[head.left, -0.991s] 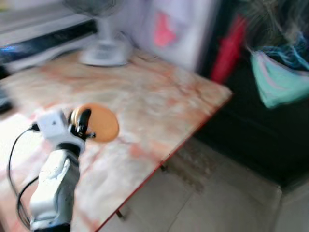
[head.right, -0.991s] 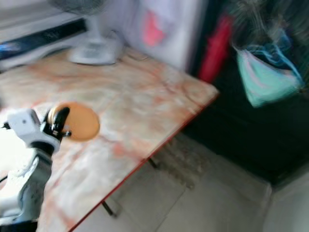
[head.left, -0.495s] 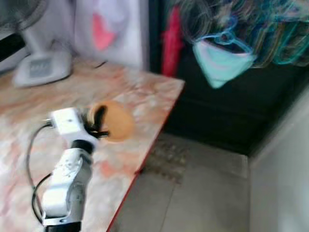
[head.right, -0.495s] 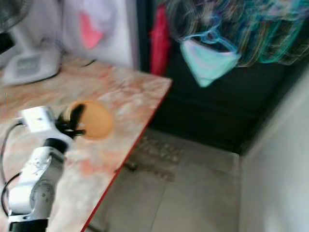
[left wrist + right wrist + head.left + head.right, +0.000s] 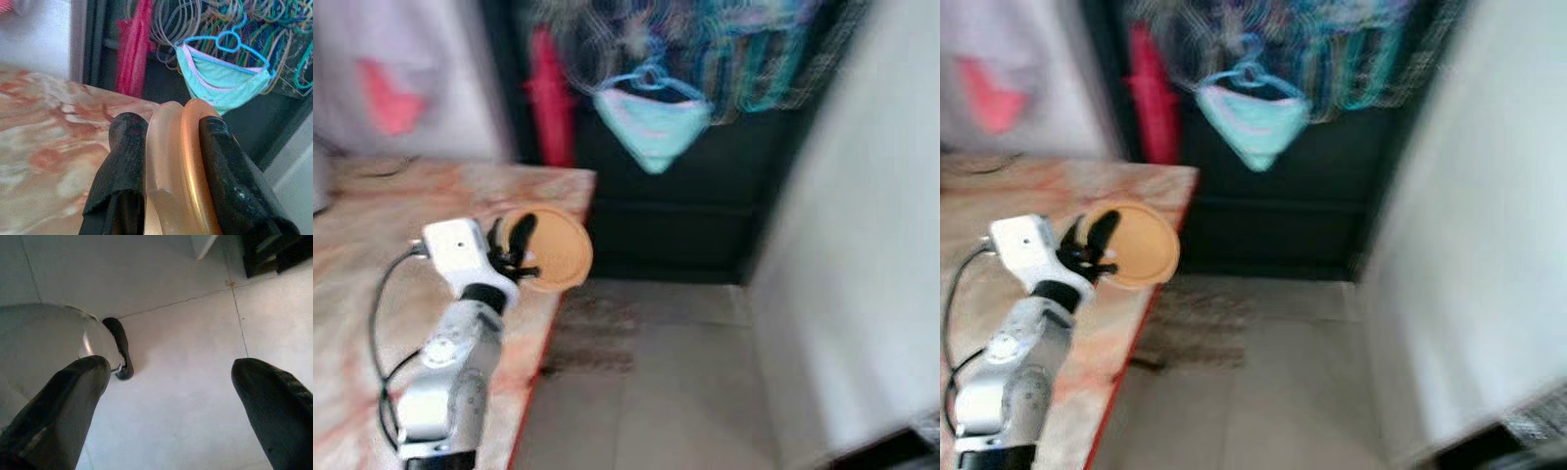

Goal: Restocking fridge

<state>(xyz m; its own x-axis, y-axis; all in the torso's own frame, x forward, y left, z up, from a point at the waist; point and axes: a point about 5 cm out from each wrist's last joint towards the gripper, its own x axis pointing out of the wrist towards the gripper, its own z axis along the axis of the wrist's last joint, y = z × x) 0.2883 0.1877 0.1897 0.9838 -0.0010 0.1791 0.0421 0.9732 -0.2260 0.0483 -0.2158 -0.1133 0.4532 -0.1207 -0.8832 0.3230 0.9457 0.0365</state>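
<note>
My left gripper (image 5: pixel 514 243) is raised over the marbled table (image 5: pixel 372 225), shut on a round orange dish (image 5: pixel 553 252) held on edge. In the left wrist view the black fingers (image 5: pixel 124 161) squeeze the dish's rim (image 5: pixel 181 161), which shows as a clear layer beside an orange one. The dish hangs near the table's right edge. My right gripper (image 5: pixel 171 372) hangs open above pale floor tiles (image 5: pixel 186 421) with nothing between its fingers.
Ahead is a dark opening hung with several coloured hangers, a teal garment (image 5: pixel 651 122) and a red cloth (image 5: pixel 543 98). A pale wall (image 5: pixel 862 245) stands on the right. Tiled floor (image 5: pixel 656 392) runs between table and wall. The views are blurred.
The camera has swung right: the fan and most of the table have slid out on the left, and the wall has come in. The left gripper still holds the dish.
</note>
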